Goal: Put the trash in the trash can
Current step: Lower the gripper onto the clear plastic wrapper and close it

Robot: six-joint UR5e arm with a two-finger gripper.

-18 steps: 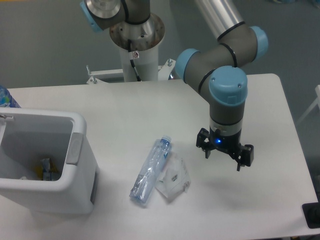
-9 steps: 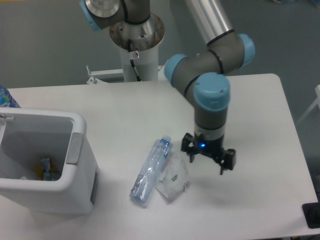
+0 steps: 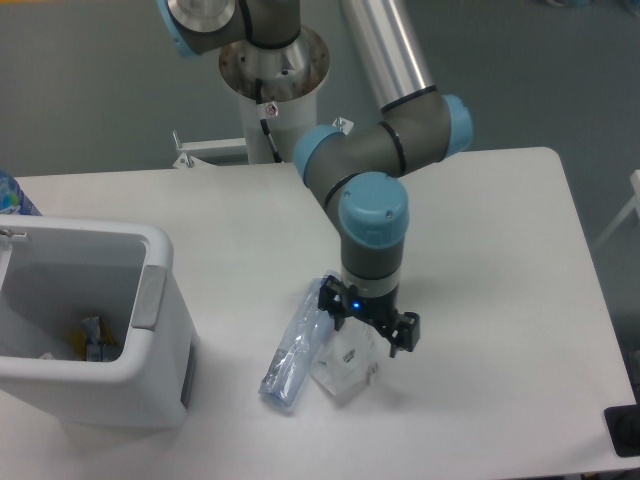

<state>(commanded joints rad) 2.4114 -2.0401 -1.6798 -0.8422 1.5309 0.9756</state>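
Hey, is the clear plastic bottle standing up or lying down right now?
Lying down. The crushed clear plastic bottle rests lengthwise on the white table, its blue cap end under the claw, beside the white folded sheet.

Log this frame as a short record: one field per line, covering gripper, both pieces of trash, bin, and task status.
gripper: gripper open, over the trash, holding nothing
bottle: crushed plastic bottle lying on the table, blue cap end under the gripper
sheet: white folded sheet lying beside the bottle, on its right in the image
bin: trash can at the table's left edge in the image, some litter inside
status: both pieces outside the bin
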